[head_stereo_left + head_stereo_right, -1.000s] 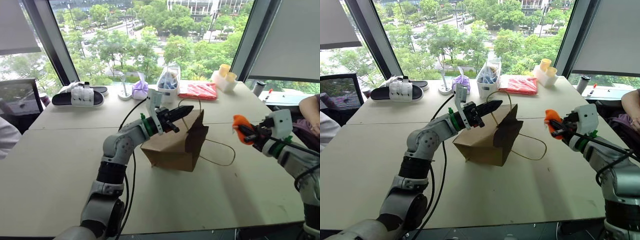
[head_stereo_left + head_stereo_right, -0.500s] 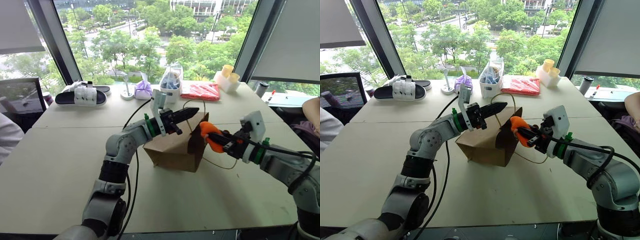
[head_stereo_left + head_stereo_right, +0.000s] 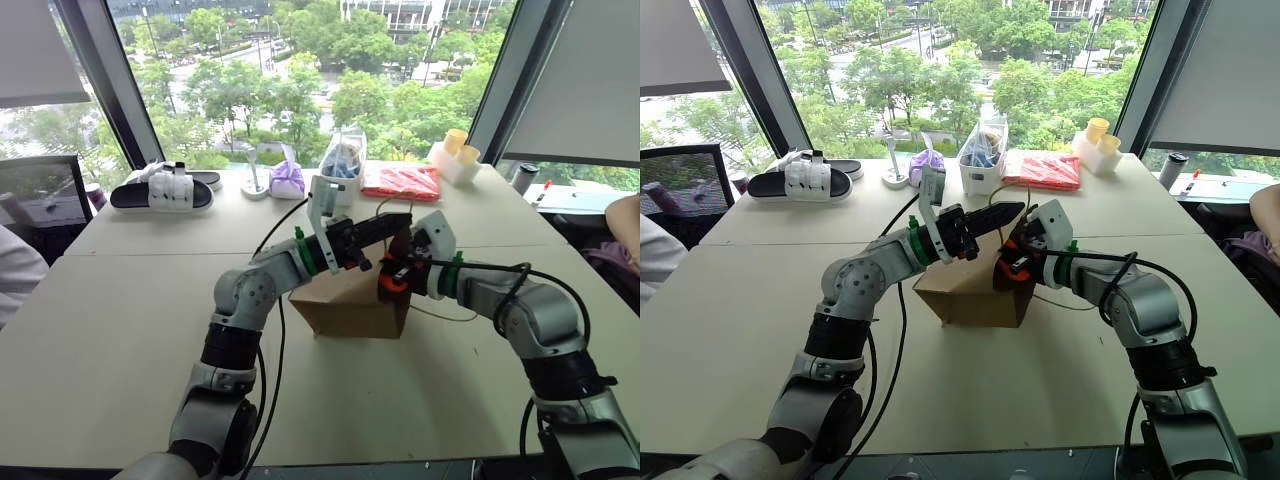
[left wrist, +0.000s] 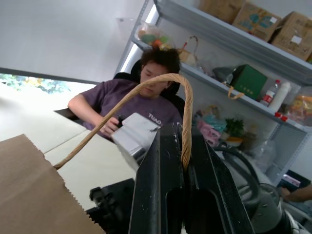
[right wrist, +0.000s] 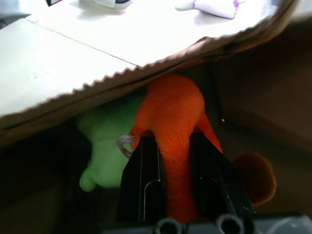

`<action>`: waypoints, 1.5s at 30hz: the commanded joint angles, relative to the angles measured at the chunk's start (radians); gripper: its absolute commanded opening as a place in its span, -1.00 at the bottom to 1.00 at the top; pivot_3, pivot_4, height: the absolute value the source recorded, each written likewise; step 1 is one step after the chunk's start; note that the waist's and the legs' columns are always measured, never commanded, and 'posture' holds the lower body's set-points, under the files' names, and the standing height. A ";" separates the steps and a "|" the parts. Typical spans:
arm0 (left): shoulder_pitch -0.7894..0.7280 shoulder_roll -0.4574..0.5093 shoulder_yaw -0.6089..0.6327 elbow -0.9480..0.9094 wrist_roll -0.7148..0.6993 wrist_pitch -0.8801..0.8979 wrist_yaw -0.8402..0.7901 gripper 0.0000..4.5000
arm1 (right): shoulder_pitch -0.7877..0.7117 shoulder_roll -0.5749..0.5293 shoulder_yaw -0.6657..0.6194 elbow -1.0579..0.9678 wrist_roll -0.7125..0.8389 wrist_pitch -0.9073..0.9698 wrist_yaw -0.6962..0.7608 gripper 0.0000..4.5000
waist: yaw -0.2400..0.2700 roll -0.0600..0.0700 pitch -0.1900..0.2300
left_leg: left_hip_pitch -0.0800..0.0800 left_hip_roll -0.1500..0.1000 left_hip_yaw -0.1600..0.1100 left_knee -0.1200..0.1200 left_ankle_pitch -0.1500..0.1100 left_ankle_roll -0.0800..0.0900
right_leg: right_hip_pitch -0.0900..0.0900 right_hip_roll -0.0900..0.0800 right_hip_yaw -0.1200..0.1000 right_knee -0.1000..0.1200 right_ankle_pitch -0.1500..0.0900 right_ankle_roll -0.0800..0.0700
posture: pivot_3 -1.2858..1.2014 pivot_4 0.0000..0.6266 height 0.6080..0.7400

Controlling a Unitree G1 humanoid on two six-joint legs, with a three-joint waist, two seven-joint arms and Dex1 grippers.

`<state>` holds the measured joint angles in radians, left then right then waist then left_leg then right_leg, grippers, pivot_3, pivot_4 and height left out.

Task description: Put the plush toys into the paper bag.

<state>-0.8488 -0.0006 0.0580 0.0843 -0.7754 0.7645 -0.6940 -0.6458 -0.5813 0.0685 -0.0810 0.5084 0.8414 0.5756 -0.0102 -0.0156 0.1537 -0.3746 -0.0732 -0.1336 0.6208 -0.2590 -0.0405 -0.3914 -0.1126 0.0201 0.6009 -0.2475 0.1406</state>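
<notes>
- One brown kraft paper bag (image 3: 350,300) on the pale table (image 3: 120,320), mouth facing right.
- Left gripper (image 4: 184,161) clamped on one twisted-cord handle (image 4: 146,90).
- Two plush toys: orange one (image 5: 170,122) squeezed in right gripper (image 5: 171,146) at bag mouth.
- Right wrist view adds the green one (image 5: 105,139) inside the bag.

Matt brown paper bag (image 3: 345,305); fuzzy cloth orange toy (image 5: 170,122); twisted-cord handle (image 4: 146,90).
</notes>
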 commanded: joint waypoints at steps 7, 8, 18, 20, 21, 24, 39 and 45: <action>-0.019 0.009 0.059 -0.016 -0.041 -0.005 0.045 -1.00 | -0.001 0.029 0.009 -0.024 -0.053 -0.022 0.022 0.09 | -0.001 0.000 0.000 | 0.000 0.000 0.000 0.000 0.000 0.000 | 0.000 0.000 0.000 0.000 0.000 0.000 | 0.03 -0.52 1.00; -0.024 0.009 0.070 -0.008 -0.047 -0.006 0.053 -1.00 | 0.002 0.031 -0.001 -0.032 -0.053 -0.021 0.017 0.33 | -0.001 0.000 0.000 | 0.000 0.000 0.000 0.000 0.000 0.000 | 0.000 0.000 0.000 0.000 0.000 0.000 | 0.03 -0.52 1.00; -0.030 0.009 0.098 0.026 -0.042 -0.046 0.081 -1.00 | 0.067 -0.005 -0.155 -0.162 0.039 0.026 0.032 0.98 | 0.000 0.000 0.000 | 0.000 0.000 0.000 0.000 0.000 0.000 | 0.000 0.000 0.000 0.000 0.000 0.000 | 0.03 -0.52 1.00; -0.026 0.012 0.097 0.027 -0.041 -0.050 0.083 -1.00 | 0.101 -0.029 -0.222 -0.208 0.096 0.063 0.046 0.98 | 0.003 0.000 0.000 | -0.001 -0.001 0.000 0.000 0.000 0.000 | 0.000 0.000 0.000 0.000 0.000 0.000 | 0.03 -0.52 1.00; -0.025 0.013 0.097 0.028 -0.041 -0.052 0.085 -1.00 | 0.125 -0.042 -0.255 -0.232 0.120 0.077 0.052 0.98 | 0.004 0.000 0.000 | -0.001 0.000 0.000 0.000 0.000 0.000 | 0.000 0.000 0.000 0.000 0.000 0.000 | 0.03 -0.52 1.00; -0.021 0.015 0.096 0.023 -0.044 -0.054 0.090 -1.00 | 0.189 -0.041 -0.391 -0.277 0.213 0.135 0.018 0.98 | 0.004 0.000 0.000 | 0.000 -0.001 0.000 0.000 -0.001 0.001 | 0.001 0.000 0.000 -0.001 0.000 0.000 | 0.03 -0.52 1.00; -0.019 0.014 0.084 0.017 -0.042 -0.043 0.090 -1.00 | 0.533 0.173 -0.623 -0.246 0.253 0.069 -0.223 0.98 | -0.003 0.000 0.000 | 0.001 0.000 0.001 -0.001 -0.001 0.002 | 0.000 0.000 0.001 0.000 0.000 0.000 | 0.03 -0.52 1.00; -0.022 0.019 0.083 0.020 -0.042 -0.043 0.093 -1.00 | 0.535 0.250 -0.631 -0.259 0.337 0.056 -0.254 0.17 | -0.001 0.001 0.000 | 0.001 0.000 0.001 0.000 -0.001 0.001 | 0.001 0.000 0.002 0.001 0.000 0.000 | 0.03 -0.52 1.00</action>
<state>-0.8561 0.0172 0.1375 0.1315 -0.8085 0.7302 -0.6019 -0.0954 -0.3361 -0.5386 -0.2873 0.7984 0.9171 0.3320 -0.0110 -0.0150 0.1535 -0.3732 -0.0733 -0.1322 0.6205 -0.2597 -0.0392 -0.3906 -0.1125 0.0217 0.6016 -0.2475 0.1407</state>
